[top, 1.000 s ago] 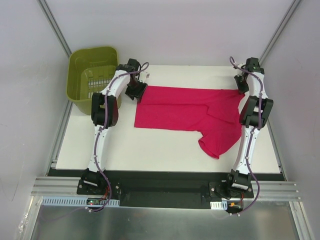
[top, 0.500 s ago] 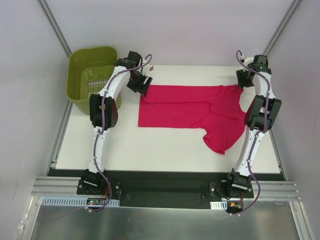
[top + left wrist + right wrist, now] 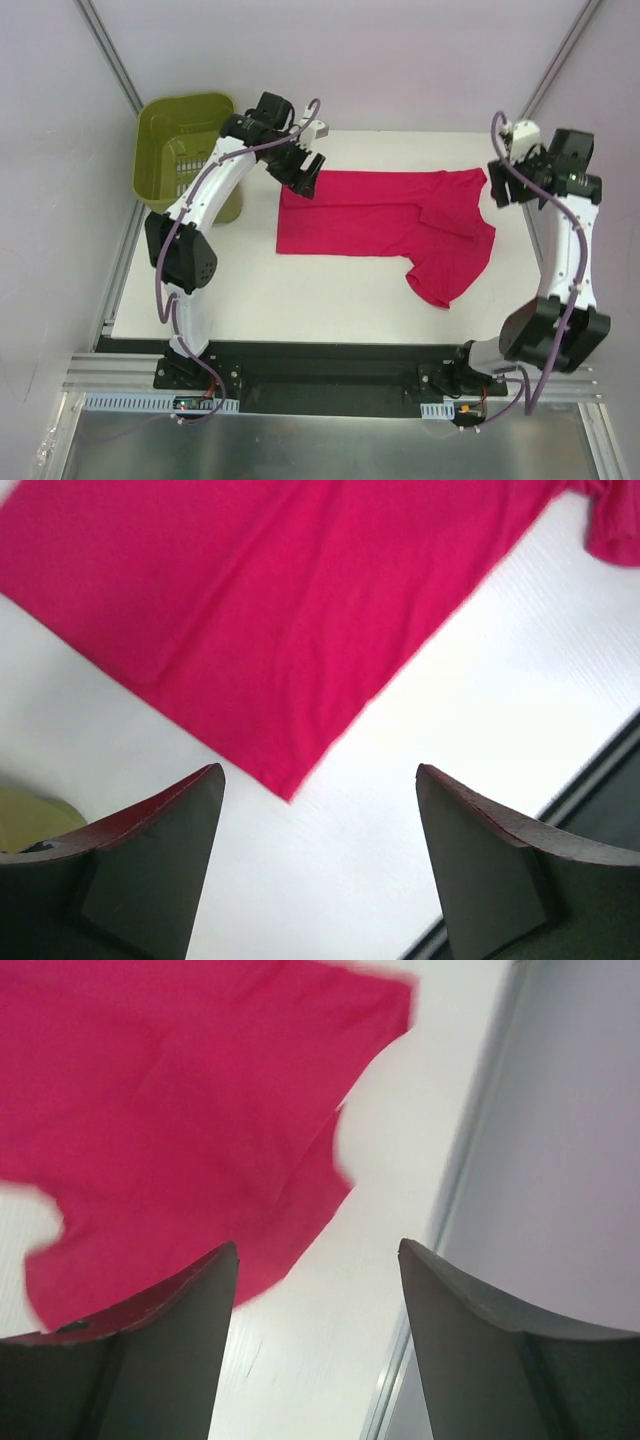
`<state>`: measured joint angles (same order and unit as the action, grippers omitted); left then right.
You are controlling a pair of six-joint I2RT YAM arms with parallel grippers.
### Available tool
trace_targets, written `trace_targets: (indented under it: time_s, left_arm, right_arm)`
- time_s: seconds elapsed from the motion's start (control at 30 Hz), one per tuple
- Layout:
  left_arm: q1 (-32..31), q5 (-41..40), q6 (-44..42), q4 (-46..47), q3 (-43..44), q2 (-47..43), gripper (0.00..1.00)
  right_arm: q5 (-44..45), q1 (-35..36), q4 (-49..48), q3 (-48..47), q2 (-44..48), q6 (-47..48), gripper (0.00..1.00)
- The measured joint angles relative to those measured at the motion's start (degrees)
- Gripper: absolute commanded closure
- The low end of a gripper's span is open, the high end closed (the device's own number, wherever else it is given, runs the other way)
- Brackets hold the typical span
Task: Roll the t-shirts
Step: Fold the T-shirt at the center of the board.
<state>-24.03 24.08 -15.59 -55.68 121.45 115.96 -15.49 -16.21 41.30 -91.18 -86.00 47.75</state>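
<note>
A plain magenta-red t-shirt lies spread on the white table, its body to the left and one sleeve drooping toward the near side. My left gripper hovers open over the shirt's far-left corner, with nothing between its fingers. From the left wrist the t-shirt fills the top of the view, and the left gripper is above bare table just off a corner of the shirt. My right gripper is open beside the far-right sleeve. Below the right gripper is bare table, the t-shirt to its left.
A green basket stands at the far-left corner of the table, and a sliver of the basket shows in the left wrist view. The table's right edge and its metal rail run close to my right gripper, with a grey wall beyond.
Both grippers have opened and let go of the shirt's far corners. The shirt was dragged slightly right and now lies still. Both arms have risen, and the right one has swung outward.
</note>
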Motion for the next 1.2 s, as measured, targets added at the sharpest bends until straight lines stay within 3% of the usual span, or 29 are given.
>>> trace_targets:
  time_s: [0.13,0.3,0.47,0.67,0.97,1.2]
  left_arm:
    - [0.81,1.33,0.63,-0.04,-9.70,-7.85,0.16]
    - [0.87,1.40,0.00,-0.68,-22.16,-17.57,0.20]
    - [0.90,1.42,0.04,-0.28,-30.25,-19.08,0.22]
    - [1.29,0.81,-0.04,-0.15,-33.09,-17.77,0.22]
    - [2.80,-0.66,-0.42,0.35,-33.09,-16.57,0.23]
    - [3.54,-1.73,-0.55,0.33,-33.09,-14.36,0.23]
  right_arm:
    - [-2.80,2.45,5.60,16.09,12.20,11.76,0.31]
    - [-4.24,9.97,12.48,37.62,24.85,31.17,0.34]
    - [-3.96,13.18,17.62,49.05,30.40,47.32,0.37]
    - [-2.86,14.82,17.05,52.70,27.30,56.37,0.41]
    - [-2.03,16.24,13.60,48.76,14.21,57.37,0.50]
    - [-1.29,17.77,12.87,48.00,10.69,58.75,0.54]
